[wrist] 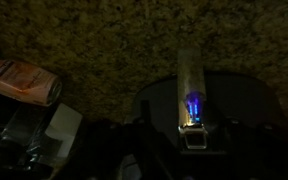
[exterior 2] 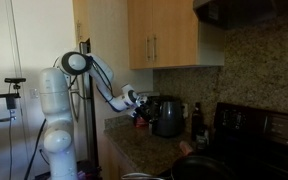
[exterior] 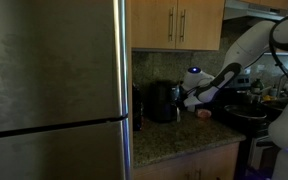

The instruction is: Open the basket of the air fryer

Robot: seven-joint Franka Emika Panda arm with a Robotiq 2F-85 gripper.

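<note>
The end effector (exterior 2: pixel 139 106) is too small to read its jaws; the air fryer (exterior 2: pixel 167 117) is too dark for front detail.

The air fryer (exterior: pixel 162 102) is small, black and boxy with rounded edges. It stands upright on the counter (exterior: pixel 184 135), to the lower right of frame centre in both exterior views. Its basket (exterior: pixel 164 112) looks flush with the body, though the seam is too dark to see.

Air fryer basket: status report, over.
Gripper beside air fryer, jaws too dark to read. Basket not visibly pulled out. Orange object on counter near gripper.
</note>
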